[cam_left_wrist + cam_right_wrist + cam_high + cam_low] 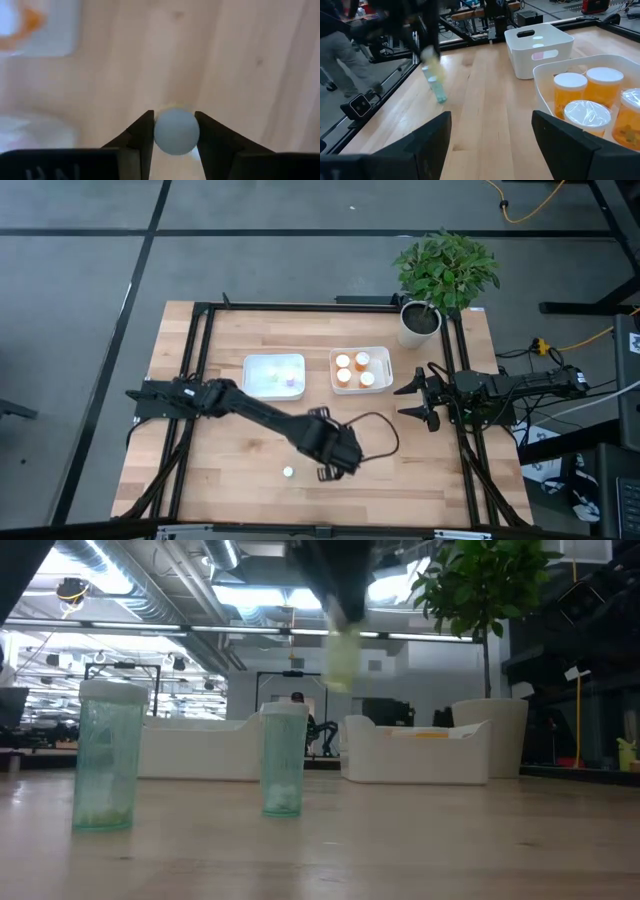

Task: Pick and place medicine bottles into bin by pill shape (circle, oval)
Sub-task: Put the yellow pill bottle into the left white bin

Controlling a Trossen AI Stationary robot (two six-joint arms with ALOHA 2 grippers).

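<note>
Nearest the front edge: you have a green bottle (288,472) upright on the table (430,470).
Left gripper (336,465): just beside that bottle, lifted, fingers (137,140) clamped on a pale bottle (176,131).
Farther back, left bin (273,375): you see small pale bottles inside.
Right bin (361,370): four orange bottles (362,361).
Right gripper (412,397): parked at the table's right edge, fingers spread, nothing held.
Far corner: plant (440,275).
</note>
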